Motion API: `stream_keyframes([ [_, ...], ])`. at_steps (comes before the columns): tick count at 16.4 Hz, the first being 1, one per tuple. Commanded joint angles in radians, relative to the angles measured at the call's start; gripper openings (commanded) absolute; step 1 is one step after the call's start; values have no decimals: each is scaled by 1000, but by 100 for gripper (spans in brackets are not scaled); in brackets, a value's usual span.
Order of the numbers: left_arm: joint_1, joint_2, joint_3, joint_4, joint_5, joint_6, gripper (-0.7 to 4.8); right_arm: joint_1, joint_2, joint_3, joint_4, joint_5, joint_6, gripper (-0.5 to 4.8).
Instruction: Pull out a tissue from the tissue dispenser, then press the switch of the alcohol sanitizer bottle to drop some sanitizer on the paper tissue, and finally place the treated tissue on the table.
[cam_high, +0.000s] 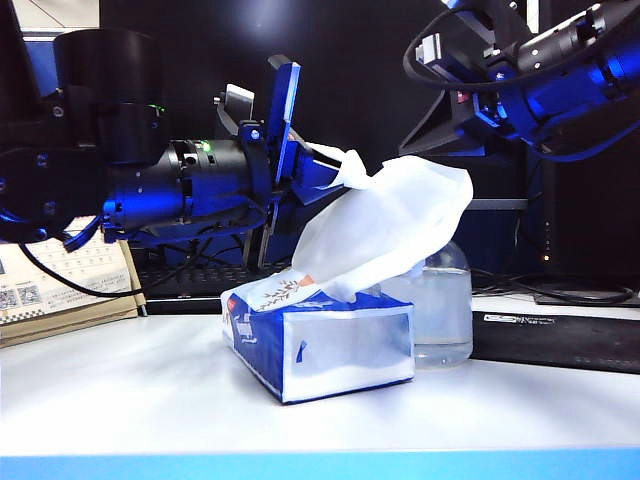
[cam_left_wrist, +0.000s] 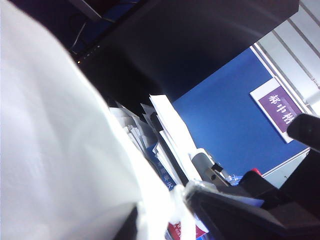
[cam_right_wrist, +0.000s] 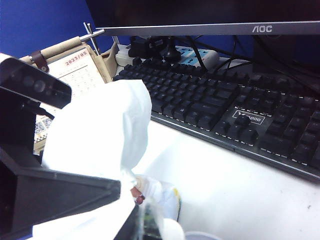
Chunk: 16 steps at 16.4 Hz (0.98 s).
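The table (cam_high: 120, 400) is a flat white worktop, and near its middle, a little back from the light blue front edge, sits the tissue dispenser (cam_high: 330, 345), a soft blue pack that looks light enough to lift or skid if the sheet drags at its slot. Just behind it, toward the back edge, stands the alcohol sanitizer bottle (cam_high: 445, 310), clear and part-filled with gel (its pump head is hidden behind the paper from where I stand, so I can't say which way the spout faces). The tissue (cam_high: 385, 225) is drawn up out of the pack in a slanted billow, its lower end still tucked in the slot, its upper corner pinched in the left gripper (cam_high: 318, 172), whose jaws are closed tight on the tissue above the pack. It is thin, limp and easily torn, so I'd judge the corner hold is right, and a slow, steady pull would be kinder than a jerk. The right gripper (cam_right_wrist: 131, 210) hangs high over the back right of the worktop; its wrist view looks down past the sheet, but I can't tell whether its jaws stand wide or closed. A sheet this floppy will sag and drape once free.
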Motion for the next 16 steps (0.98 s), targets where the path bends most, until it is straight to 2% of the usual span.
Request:
stream_keyframes([
  [1,-2,-6,6,32,4,2,-6,0,5,-33,-80,-1,10,-1],
  [16,-3,-6,5,32,5,2,-6,0,18,-113,-43,2,39,-1],
])
